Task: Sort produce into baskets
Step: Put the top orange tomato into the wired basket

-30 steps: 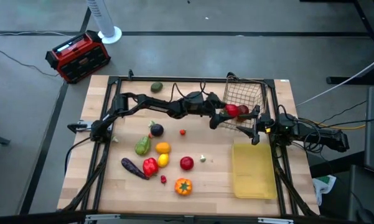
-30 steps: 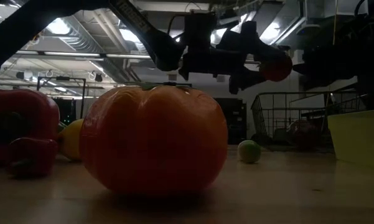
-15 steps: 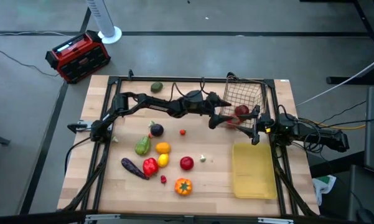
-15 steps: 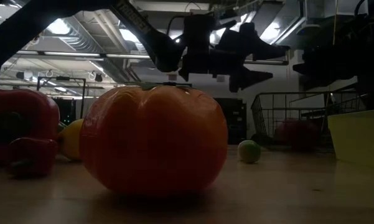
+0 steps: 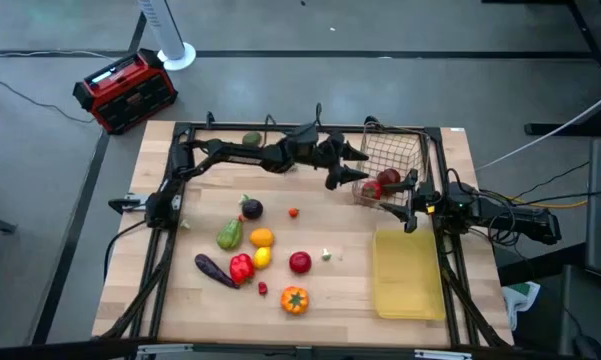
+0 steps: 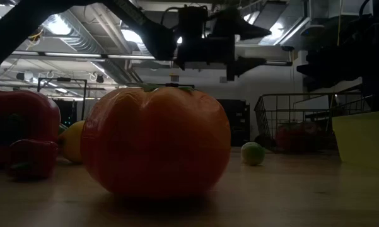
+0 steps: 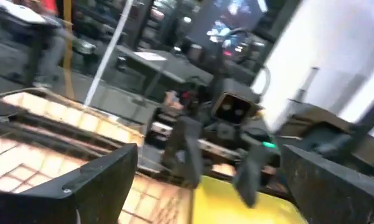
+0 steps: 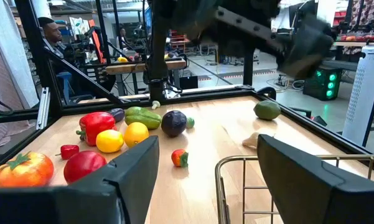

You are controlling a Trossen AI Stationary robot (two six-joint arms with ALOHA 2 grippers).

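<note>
Left gripper hangs released, empty, at nine o'clock of the wire basket holding red apples. Right gripper parted, empty, at basket's six o'clock.

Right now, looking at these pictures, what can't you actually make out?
- Wire basket, high view: red produce inside; the mesh blurs how many pieces.
- Low view: a big orange tomato up close hides most table produce.
- Left wrist view: motion blur; the basket mesh, other gripper and yellow tray still read.
- Small white piece, high view: too small to name.
</note>
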